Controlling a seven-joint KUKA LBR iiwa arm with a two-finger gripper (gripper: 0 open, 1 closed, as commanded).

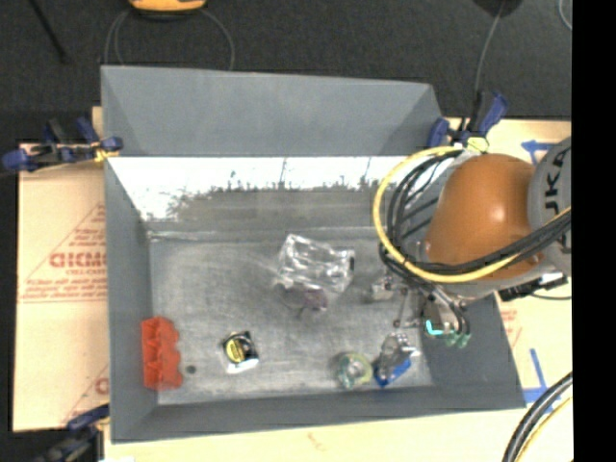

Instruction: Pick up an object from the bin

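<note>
I've got the grey bin (125, 287), with the arm's orange cover (481, 210) at its 3 o'clock. There's a crumpled clear bag (313, 266) at centre and a red block (161, 352) at 8 o'clock. The end effector (402, 340) hangs at 4 o'clock, just above a small blue-and-white thing (393, 369). Wide or narrow, I can't tell.

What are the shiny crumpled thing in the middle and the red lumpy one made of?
The crumpled thing looks like thin clear plastic film: see-through, creased, with bright glints. The red thing at the left of the bin looks like moulded plastic, matt, evenly coloured, with rounded bumps; possibly rubber or foam.
</note>
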